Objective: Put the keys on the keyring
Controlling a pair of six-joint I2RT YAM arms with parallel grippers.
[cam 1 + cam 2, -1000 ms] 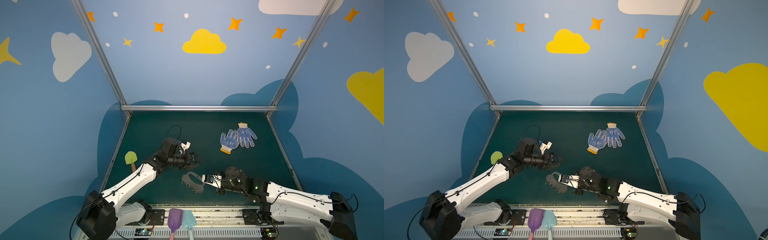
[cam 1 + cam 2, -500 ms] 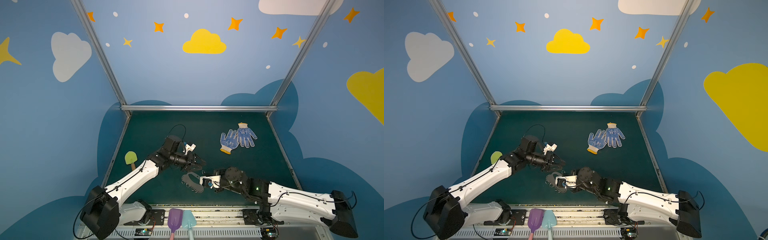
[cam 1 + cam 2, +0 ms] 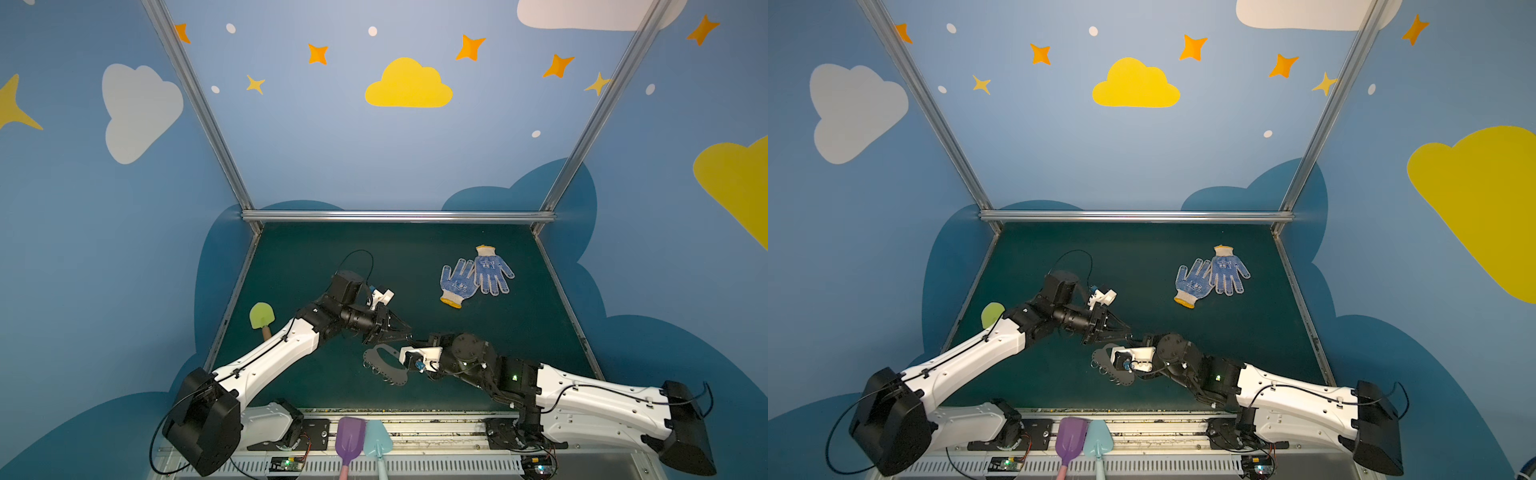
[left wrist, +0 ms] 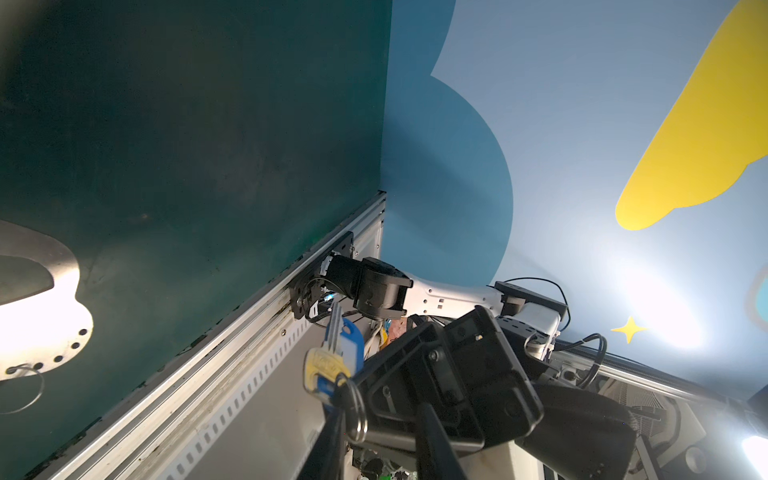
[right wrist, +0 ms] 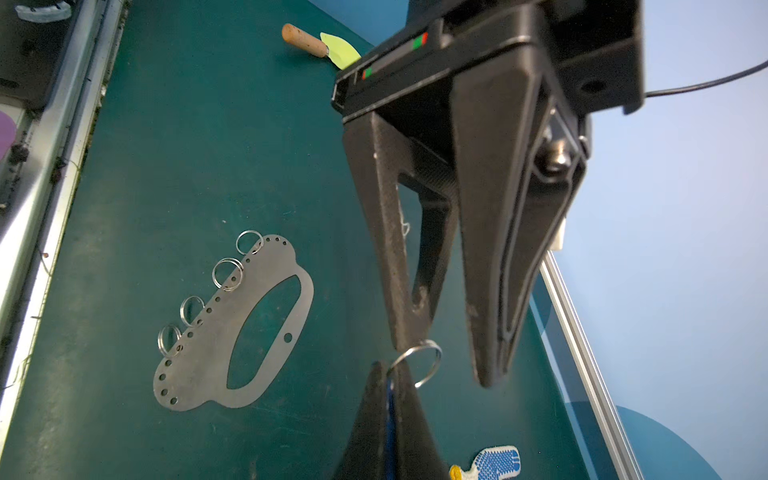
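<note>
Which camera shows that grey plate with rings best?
Right wrist view: the whole keyring lies flat, sharp and unobstructed. Both top views show it small, partly hidden; left wrist, only one glaring end.

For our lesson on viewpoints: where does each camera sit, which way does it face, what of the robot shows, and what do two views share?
Both top views: high above the arm bases, looking down on the table; left arm and right arm show whole.
Left wrist: on the left arm, facing the right gripper shut on the keys; own fingertips show.
Right wrist: on the right arm, facing the open left gripper and the keyring; own fingertips show.
Shared: both wrist views show the keys and keyring.
</note>
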